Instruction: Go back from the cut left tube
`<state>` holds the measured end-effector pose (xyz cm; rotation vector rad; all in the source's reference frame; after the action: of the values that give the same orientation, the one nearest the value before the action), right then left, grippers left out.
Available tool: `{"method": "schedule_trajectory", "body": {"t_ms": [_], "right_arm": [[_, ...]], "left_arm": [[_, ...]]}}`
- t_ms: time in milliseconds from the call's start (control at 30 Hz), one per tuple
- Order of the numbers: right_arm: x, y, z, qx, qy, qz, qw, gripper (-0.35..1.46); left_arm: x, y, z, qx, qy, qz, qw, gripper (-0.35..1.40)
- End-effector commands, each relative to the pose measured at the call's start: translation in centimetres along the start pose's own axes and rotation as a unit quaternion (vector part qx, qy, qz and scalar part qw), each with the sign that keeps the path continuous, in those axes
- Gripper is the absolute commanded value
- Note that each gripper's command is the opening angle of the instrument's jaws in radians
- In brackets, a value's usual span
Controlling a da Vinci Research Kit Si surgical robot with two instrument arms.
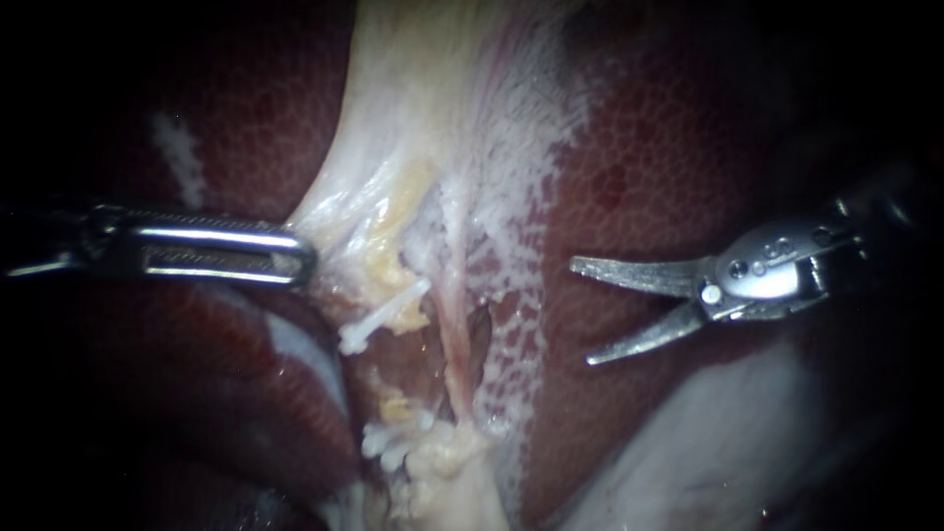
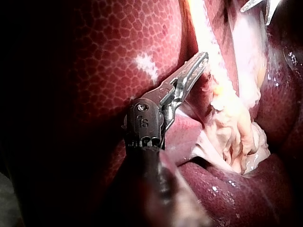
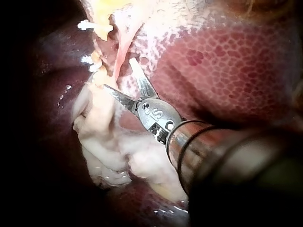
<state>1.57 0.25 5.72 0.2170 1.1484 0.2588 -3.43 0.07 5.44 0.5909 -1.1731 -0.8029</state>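
The left tube is cut in two. One stump carries a white clip (image 1: 379,320), the other white clips (image 1: 393,444), with a gap between them. Just to the right, a thin pink tube (image 1: 454,344) runs whole. My right instrument (image 1: 582,312) has curved blades that stand open, well to the right of both tubes, over the liver (image 1: 669,147). In the right wrist view these blades (image 3: 118,73) gape just short of the pink tube (image 3: 120,52). My left instrument (image 1: 300,261) is shut on the pale gallbladder tissue (image 1: 344,221) and holds it taut; its jaws (image 2: 201,61) also show in the left wrist view.
Dark red liver lobes (image 1: 246,374) lie under the left instrument. A pale, whitish mass (image 1: 708,442) lies below the right instrument. Frayed white tissue (image 1: 511,256) lines the liver's edge between the blades and the tubes.
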Motion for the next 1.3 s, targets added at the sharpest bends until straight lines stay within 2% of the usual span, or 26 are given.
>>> {"method": "schedule_trajectory", "body": {"t_ms": [33,367,733,933,1300], "right_arm": [[0.00,0.00,0.01,0.002,0.001,-0.001,1.0000,1.43],[-0.01,0.00,0.01,0.003,0.001,-0.007,1.0000,1.43],[-0.01,0.00,0.01,0.003,0.001,-0.013,0.9999,1.43],[-0.02,0.01,0.02,0.003,0.001,-0.019,0.9998,1.43],[-0.04,0.02,-0.01,0.004,0.001,-0.019,0.9998,1.43]], "left_arm": [[0.00,0.00,0.00,0.000,0.000,0.000,1.0000,-0.35],[0.15,0.09,0.13,-0.002,0.000,0.004,1.0000,-0.35],[0.43,0.31,0.50,0.003,0.008,0.010,0.9999,-0.35],[0.51,0.28,0.70,0.010,0.014,0.007,0.9998,-0.35],[0.53,0.28,0.73,0.010,0.015,0.008,0.9998,-0.35]]}}
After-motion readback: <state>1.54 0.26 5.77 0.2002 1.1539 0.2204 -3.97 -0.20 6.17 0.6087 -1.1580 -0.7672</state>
